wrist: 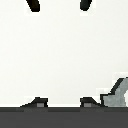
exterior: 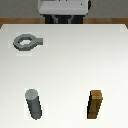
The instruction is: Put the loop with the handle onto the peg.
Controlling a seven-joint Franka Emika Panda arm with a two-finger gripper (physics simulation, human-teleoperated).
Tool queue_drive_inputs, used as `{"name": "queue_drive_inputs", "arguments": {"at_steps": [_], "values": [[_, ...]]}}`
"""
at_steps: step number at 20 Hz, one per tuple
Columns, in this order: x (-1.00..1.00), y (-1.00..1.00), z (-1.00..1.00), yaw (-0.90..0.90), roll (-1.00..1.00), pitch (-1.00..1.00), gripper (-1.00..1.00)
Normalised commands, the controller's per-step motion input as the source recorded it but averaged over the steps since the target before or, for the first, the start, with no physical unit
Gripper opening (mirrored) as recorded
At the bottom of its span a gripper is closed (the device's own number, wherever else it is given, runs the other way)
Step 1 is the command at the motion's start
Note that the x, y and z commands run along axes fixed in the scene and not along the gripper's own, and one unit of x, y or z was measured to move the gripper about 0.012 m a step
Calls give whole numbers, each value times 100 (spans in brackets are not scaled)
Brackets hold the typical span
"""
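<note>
In the wrist view the two dark fingertips (wrist: 34, 5) stand apart with nothing between them. The loop with the handle (exterior: 26, 42) lies flat on the table (exterior: 75, 60) at the exterior view's upper left. The peg (exterior: 34, 104) stands well apart at lower left, a brown block (exterior: 95, 105) at lower right. Nothing is done yet; grasping and placing both appear to remain.

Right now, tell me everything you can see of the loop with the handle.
The loop with the handle is a small flat grey ring that looks like metal, with a hole through its middle and a short stubby tab pointing toward the exterior view's right. It lies flat on the white table, far from the camera on the exterior view's left. Nothing touches it but the table; it is well apart from the upright grey peg. The wrist view shows a grey shape at its edge, too cropped to identify.
</note>
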Motion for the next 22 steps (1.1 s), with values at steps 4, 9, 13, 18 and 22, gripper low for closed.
{"name": "queue_drive_inputs", "arguments": {"at_steps": [4,9,13,18,22], "values": [[0,0,0,0,0,0,100],[0,-40,0,0,0,0,100],[0,-100,0,0,0,0,100],[0,-40,0,0,0,0,100],[0,0,0,0,0,0,100]]}}
